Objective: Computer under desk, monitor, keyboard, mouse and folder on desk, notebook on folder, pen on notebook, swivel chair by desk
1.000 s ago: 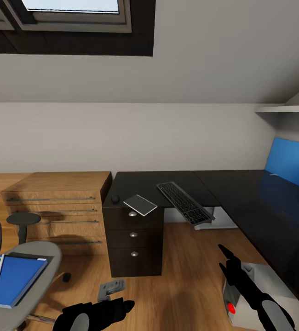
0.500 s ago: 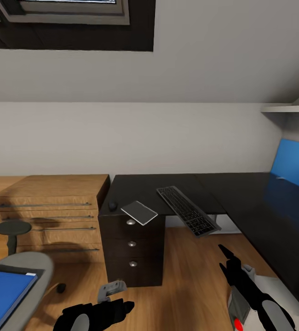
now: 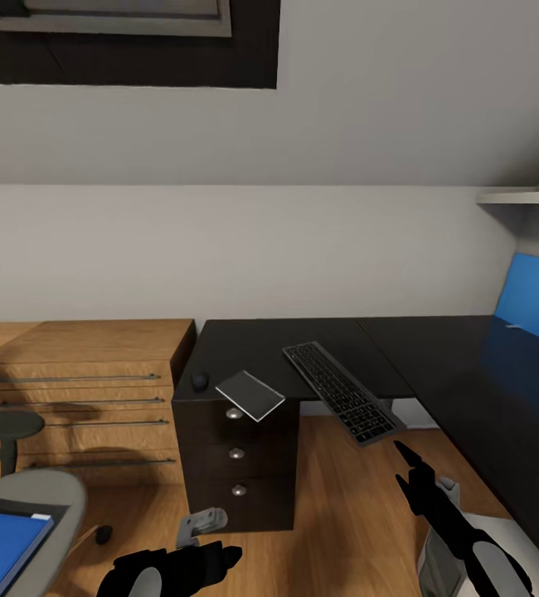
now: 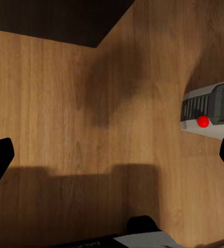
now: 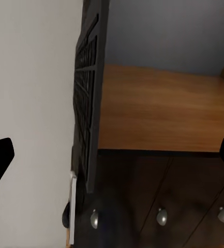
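1. The left gripper (image 3: pixel 220 557) and right gripper (image 3: pixel 404 464) hang empty above the wood floor (image 3: pixel 344 497), fingers spread wide.
2. On the desk (image 3: pixel 303 340), the mouse (image 3: pixel 200 381) lies just beside the notebook (image 3: pixel 250 395); both notebook and keyboard (image 3: pixel 340 390) overhang its front edge.
3. The folder (image 3: pixel 0 543) rests on the swivel chair (image 3: pixel 29 497).

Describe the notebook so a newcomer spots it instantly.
Find the black L-shaped desk, then its drawer unit with silver knobs. On the top corner above the drawers lies the notebook, a thin dark grey rectangle overhanging the front edge, between the small black mouse and the keyboard.
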`<state>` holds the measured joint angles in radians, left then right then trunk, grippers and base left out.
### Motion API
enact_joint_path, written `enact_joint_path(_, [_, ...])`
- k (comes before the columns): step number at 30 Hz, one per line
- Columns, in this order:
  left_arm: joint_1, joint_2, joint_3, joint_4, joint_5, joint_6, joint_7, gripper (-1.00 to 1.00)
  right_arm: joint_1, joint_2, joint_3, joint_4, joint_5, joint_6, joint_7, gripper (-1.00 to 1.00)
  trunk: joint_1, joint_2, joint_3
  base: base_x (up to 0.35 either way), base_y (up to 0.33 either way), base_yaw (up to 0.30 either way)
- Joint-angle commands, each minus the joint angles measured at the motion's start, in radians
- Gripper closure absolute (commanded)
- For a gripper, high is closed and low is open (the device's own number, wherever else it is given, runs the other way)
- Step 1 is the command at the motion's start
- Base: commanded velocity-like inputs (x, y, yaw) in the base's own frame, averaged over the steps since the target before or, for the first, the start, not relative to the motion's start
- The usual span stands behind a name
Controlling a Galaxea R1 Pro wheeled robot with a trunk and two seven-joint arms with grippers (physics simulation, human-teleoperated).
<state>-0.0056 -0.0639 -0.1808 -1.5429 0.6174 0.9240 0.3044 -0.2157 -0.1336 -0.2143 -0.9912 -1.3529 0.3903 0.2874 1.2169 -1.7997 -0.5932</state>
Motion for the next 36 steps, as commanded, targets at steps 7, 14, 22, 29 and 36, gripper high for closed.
enact_joint_path(7, [-0.001,-0.001,0.0,0.0,0.011,0.003,0.01,-1.0,-0.001,0.0,-0.002,0.0,-0.006,0.007,0.001,-1.0,-0.004,0.007,0.002,0.001,0.0,0.0])
enact_joint_path(14, [-0.001,0.0,0.0,0.0,0.011,0.002,0.008,-1.0,-0.001,0.0,-0.002,0.0,-0.006,0.007,0.001,-1.0,-0.004,0.007,0.002,0.062,0.0,0.0])
enact_joint_path(22, [-0.001,-0.001,-0.002,0.0,0.01,0.002,0.008,-1.0,-0.001,0.0,-0.002,0.0,-0.006,0.007,0.001,-1.0,-0.004,0.007,0.002,0.104,0.0,0.0])
enact_joint_path(29, [-0.001,-0.001,-0.002,0.0,0.011,0.002,0.008,-1.0,-0.001,0.0,-0.002,0.0,-0.006,0.007,0.001,-1.0,-0.004,0.007,0.002,0.176,0.001,0.0])
enact_joint_path(36, [-0.001,-0.001,-0.002,0.0,0.012,0.003,0.008,-1.0,-0.001,0.0,-0.002,0.0,-0.006,0.007,0.001,-1.0,-0.004,0.007,0.002,0.156,0.12,0.0])
